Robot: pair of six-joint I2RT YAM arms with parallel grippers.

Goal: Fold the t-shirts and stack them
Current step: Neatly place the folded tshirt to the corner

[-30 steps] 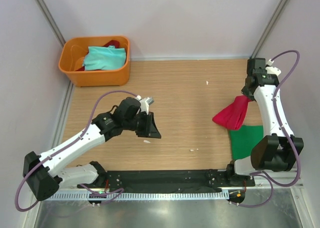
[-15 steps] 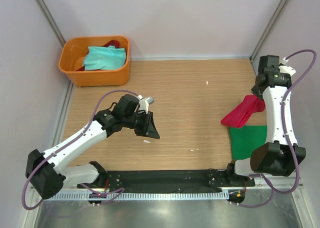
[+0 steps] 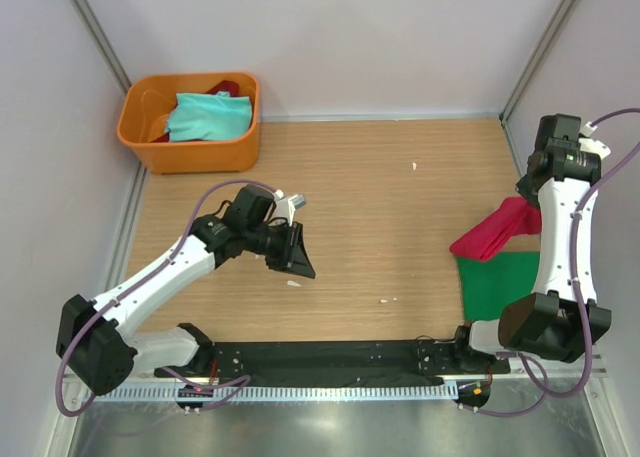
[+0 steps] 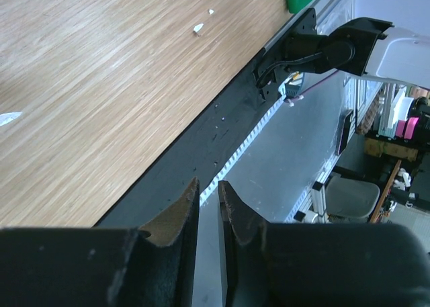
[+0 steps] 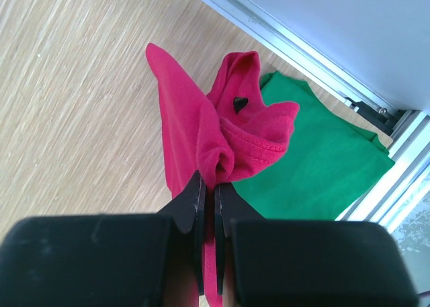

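Note:
My right gripper (image 5: pixel 209 183) is shut on a bunched red t-shirt (image 5: pixel 215 132) and holds it hanging above the table at the far right (image 3: pixel 495 231). A folded green t-shirt (image 3: pixel 496 281) lies flat below it near the right front; it also shows in the right wrist view (image 5: pixel 316 166). My left gripper (image 3: pixel 297 262) hangs over the left middle of the table, holding nothing; in the left wrist view (image 4: pixel 208 194) its jaws stand nearly together with a thin gap.
An orange bin (image 3: pixel 150 147) at the back left holds a teal t-shirt (image 3: pixel 208 115) and a red garment (image 3: pixel 224 85). Small white scraps (image 3: pixel 294 284) lie on the wood. A black rail (image 3: pixel 330 357) runs along the near edge.
My right gripper has carried the red t-shirt to the right and a little up, toward the right wall. My left arm has barely shifted.

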